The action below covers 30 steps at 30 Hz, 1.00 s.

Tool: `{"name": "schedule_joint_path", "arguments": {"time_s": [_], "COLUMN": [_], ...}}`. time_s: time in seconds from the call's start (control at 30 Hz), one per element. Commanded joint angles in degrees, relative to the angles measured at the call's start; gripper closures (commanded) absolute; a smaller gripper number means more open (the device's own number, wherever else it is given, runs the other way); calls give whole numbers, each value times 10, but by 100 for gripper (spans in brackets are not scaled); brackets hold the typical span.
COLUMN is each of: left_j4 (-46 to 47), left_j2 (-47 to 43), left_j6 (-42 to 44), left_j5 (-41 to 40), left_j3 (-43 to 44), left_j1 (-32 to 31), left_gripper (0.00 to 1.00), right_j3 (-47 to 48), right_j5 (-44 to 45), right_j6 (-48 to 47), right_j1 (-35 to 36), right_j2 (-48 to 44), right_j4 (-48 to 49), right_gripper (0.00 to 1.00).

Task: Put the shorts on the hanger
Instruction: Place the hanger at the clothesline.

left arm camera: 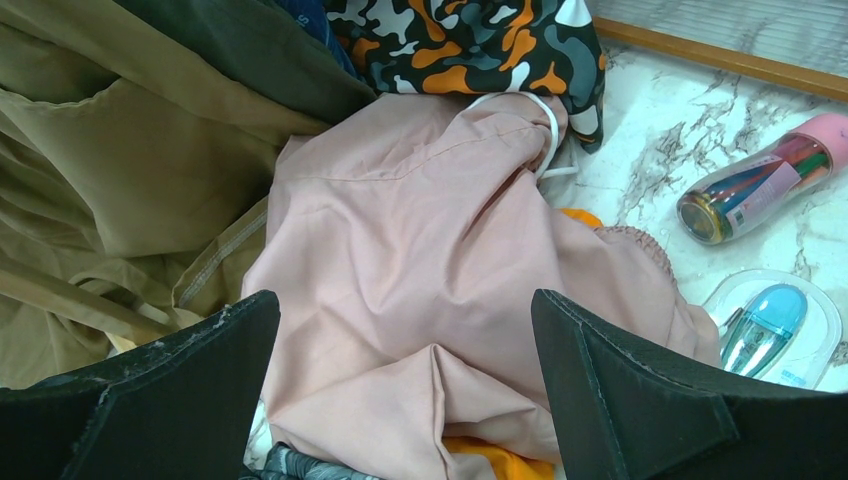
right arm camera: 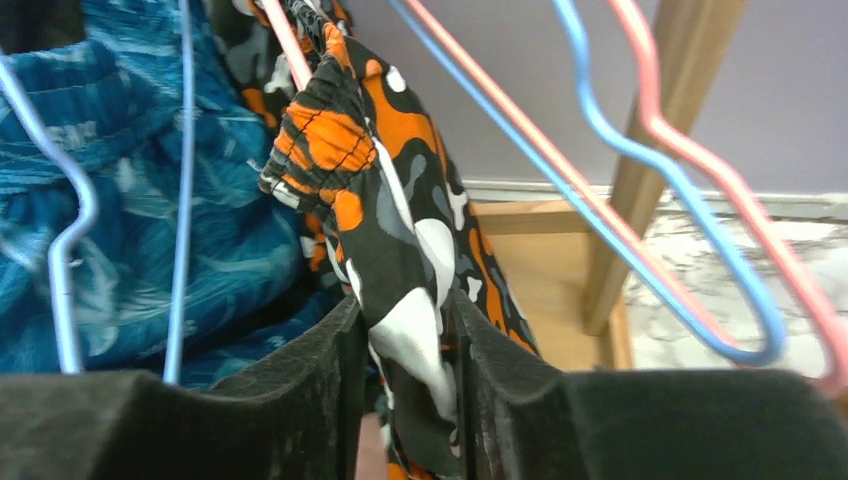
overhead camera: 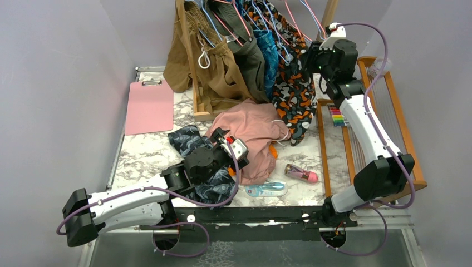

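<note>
The camouflage shorts point(overhead camera: 295, 97) hang at the back from the clothes rack, their lower end draped down to the table. In the right wrist view their gathered waistband point(right arm camera: 340, 140) sits against a pink wire of the hanger point(right arm camera: 283, 40). My right gripper point(overhead camera: 313, 55) is raised at the rack and is closing on a fold of the shorts point(right arm camera: 405, 320). My left gripper point(overhead camera: 225, 142) is open and empty, hovering well above the dusty-pink shorts point(left arm camera: 420, 250). The camouflage shorts' hem also shows at the top of the left wrist view point(left arm camera: 470, 45).
Brown point(overhead camera: 217, 72), green and blue garments hang on the wooden rack with blue and pink hangers point(right arm camera: 690, 170). Navy leaf-print shorts point(overhead camera: 192, 142), a pink clipboard point(overhead camera: 149, 105), a pink-capped bottle point(overhead camera: 300, 174) and a blister pack point(overhead camera: 266, 189) lie on the table. A wooden frame point(overhead camera: 389, 111) stands on the right.
</note>
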Motion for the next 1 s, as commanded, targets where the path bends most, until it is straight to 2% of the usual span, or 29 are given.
{"name": "schedule_joint_path", "arguments": {"time_s": [0.0,0.1,0.3,0.63,0.8,0.97], "left_j4": [7,7,6,7,8,7], "left_j2": [5,9,16,21,23,24], "left_j6": [2,1,1,5,8,9], "left_j5": [12,14,12,5,0,-2], "left_j3": [10,10,11,9,9,8], "left_j1": [-4,-4,-3,-4,-3,-4], "left_gripper": [1,1,1,1,1,1], "right_j3": [-1,-5,16,44,93,100], "right_j5": [-81,-90,-68,38,81,116], "right_j6": [26,31,30,32,16,6], "right_j1": [-3,-3,-3,-3,-3,-3], "right_j2": [-16,-31,-42,-27,-5,-4], "right_j4": [4,7,6,34,16,11], "right_gripper": [72,85,99,99,99,99]}}
